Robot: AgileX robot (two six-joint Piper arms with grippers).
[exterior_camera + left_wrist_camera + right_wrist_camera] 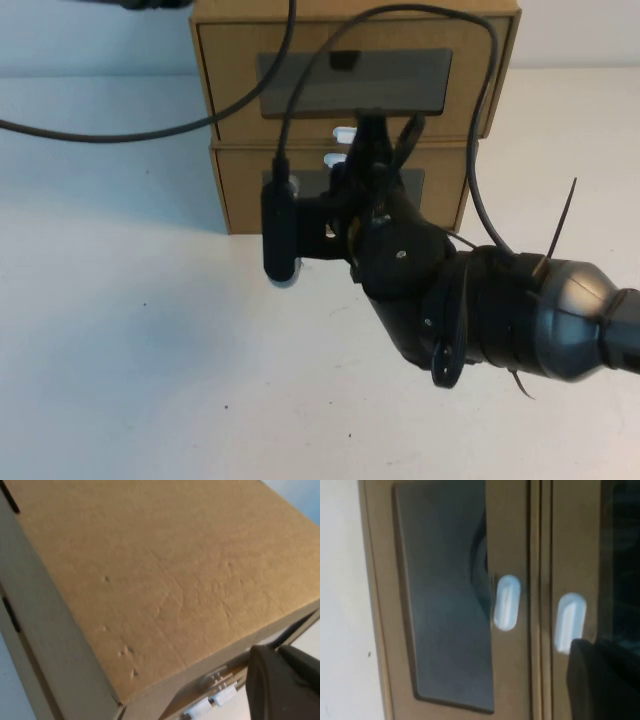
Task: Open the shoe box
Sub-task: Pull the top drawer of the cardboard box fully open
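Two brown shoe boxes are stacked at the back of the table, the upper box (355, 45) on the lower box (240, 195). Each front has a dark window and a small white handle. My right gripper (368, 128) is shut and empty, its tip against the upper box's front beside the upper handle (343, 132). In the right wrist view the right gripper (602, 680) partly covers that upper handle (569, 622); the lower handle (507, 602) is apart from it. My left gripper (282, 680) hovers shut off the upper box's lid (165, 580), out past its front edge.
The white table (130, 350) spreads out in front of the boxes and to their left. Black cables (480, 120) loop across the box fronts. The right arm's bulky dark body (470, 310) fills the space before the boxes.
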